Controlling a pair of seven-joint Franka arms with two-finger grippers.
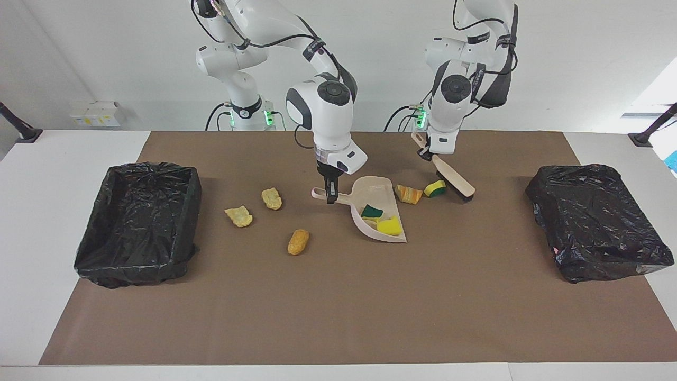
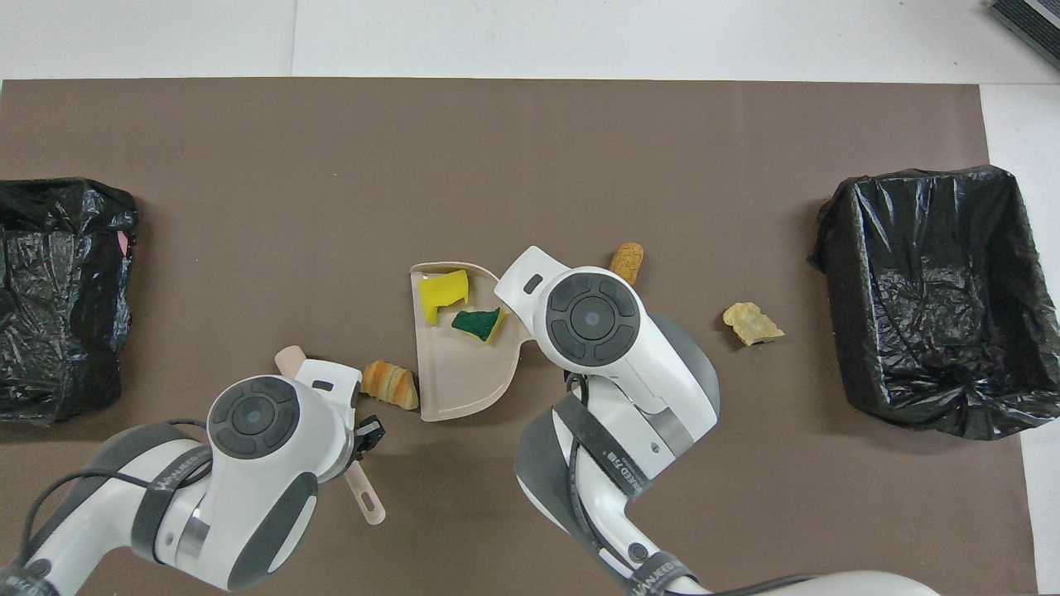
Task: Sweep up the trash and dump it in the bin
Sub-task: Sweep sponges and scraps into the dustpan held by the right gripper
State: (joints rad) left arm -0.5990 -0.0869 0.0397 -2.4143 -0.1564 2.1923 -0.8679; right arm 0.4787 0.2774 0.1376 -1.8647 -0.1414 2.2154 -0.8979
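While clamped on dustpan [image 1: 378,211] handle and brush [image 1: 449,177], both fingers beside trash [image 1: 408,194], apart

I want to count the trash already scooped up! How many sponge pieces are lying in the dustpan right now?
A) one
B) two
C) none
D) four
B: the dustpan holds two sponge pieces, a dark green-topped one and a bright yellow one; a third sponge piece lies on the mat by the hand brush.
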